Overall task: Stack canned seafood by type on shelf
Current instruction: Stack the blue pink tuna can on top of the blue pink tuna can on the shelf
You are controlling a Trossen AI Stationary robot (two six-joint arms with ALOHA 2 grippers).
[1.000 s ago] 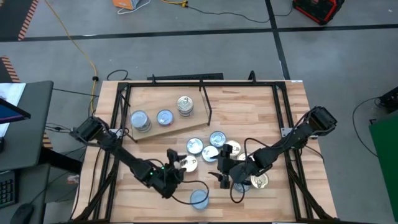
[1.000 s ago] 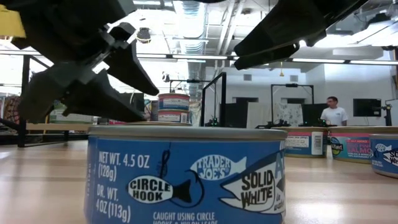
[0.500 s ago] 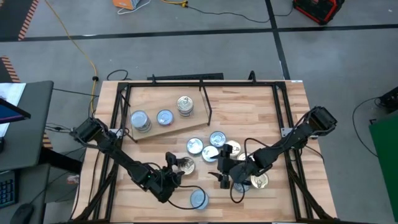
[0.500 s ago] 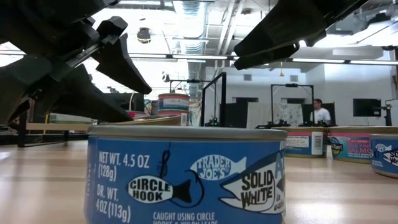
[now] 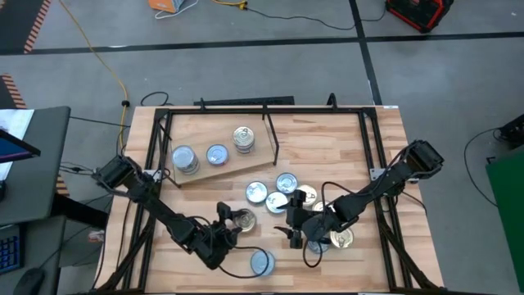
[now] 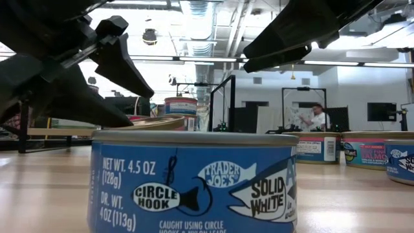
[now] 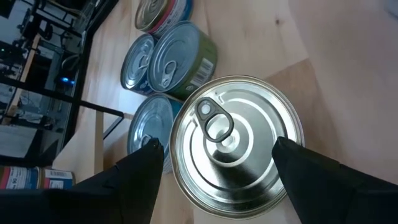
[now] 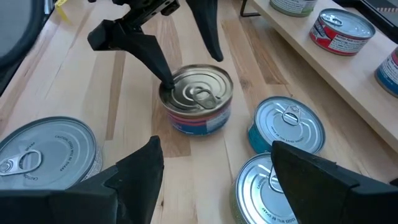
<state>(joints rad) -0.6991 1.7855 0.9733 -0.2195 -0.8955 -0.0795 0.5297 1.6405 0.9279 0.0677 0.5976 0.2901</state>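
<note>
My left gripper (image 5: 232, 221) is open near the table's front, a finger on each side of a silver-lidded tin (image 7: 236, 146) with a red and blue label (image 8: 198, 121) that stands on the tabletop. My right gripper (image 5: 295, 229) hangs open just right of it, above the table, with nothing between its fingers. More canned seafood (image 5: 282, 192) lies loose mid-table, and one blue tin (image 6: 194, 181) stands at the near edge. The shelf (image 5: 201, 170), a plywood board, carries one single tin (image 5: 184, 158) and two short stacks (image 5: 243, 138). My left gripper has the tin's lid (image 7: 217, 127) between its open fingers, which slant down from the table's left. One fingertip (image 8: 165, 79) stands close at the rim. I cannot tell whether it touches.
A black frame (image 5: 372, 156) runs around the tabletop, and a thin black rod (image 5: 270, 135) rises at the shelf's right end. Tins (image 8: 286, 127) crowd the table under my right gripper. Bare wood lies at the far right. A person (image 6: 317, 116) stands in the room behind.
</note>
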